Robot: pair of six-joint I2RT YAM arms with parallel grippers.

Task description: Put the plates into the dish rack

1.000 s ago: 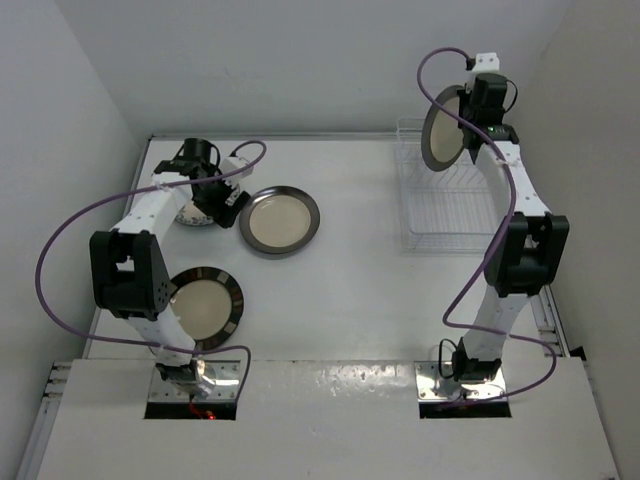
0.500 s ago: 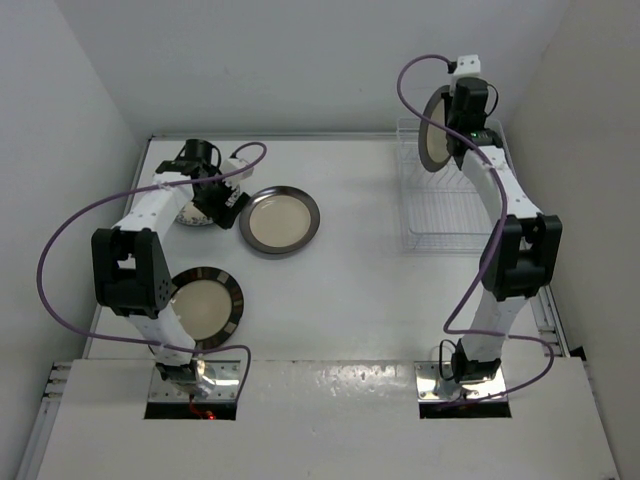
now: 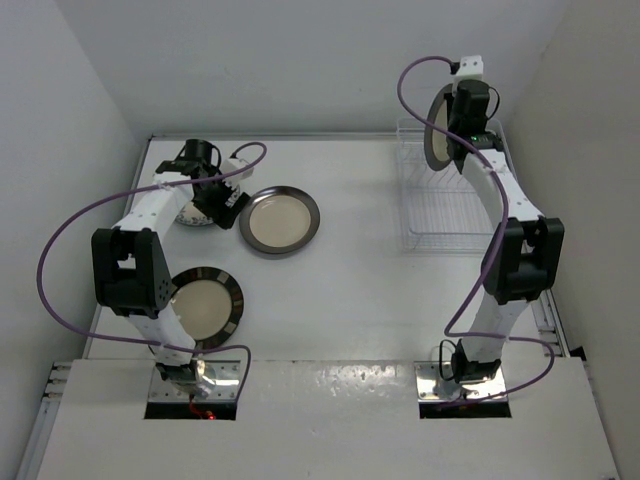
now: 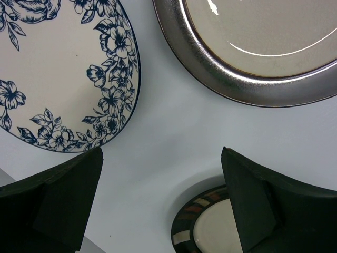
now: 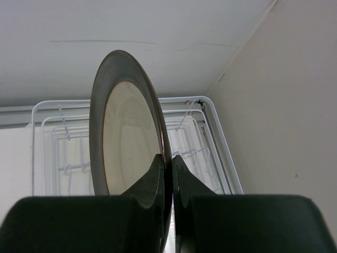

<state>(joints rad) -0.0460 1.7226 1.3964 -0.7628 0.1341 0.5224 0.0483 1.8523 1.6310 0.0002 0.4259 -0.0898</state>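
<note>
Top external view: the right gripper [image 3: 455, 125] is clamped on the rim of the held plate [image 3: 436, 128], a dark-rimmed one. It carries the plate on edge above the far left corner of the dish rack [image 3: 445, 215]. Whether the plate touches the wires cannot be told. Well to the left of the dish rack, the middle plate [image 3: 279, 220] lies flat on the table [image 3: 360, 290]. Farther left of the rack, the floral plate [image 3: 188, 214] is mostly hidden under the left gripper [image 3: 220, 200]. The near plate [image 3: 205, 305] lies left of the rack too, closer to the arm bases and partly under the left arm.

Left wrist view: the left gripper's jaws stand wide apart and hold nothing. They hang over bare table between the three flat plates.

Right wrist view: the two fingers are pinched tight on the held plate's lower rim. The plate stands upright, its cream face turned left, with the dish rack's white wires behind and below it.
</note>
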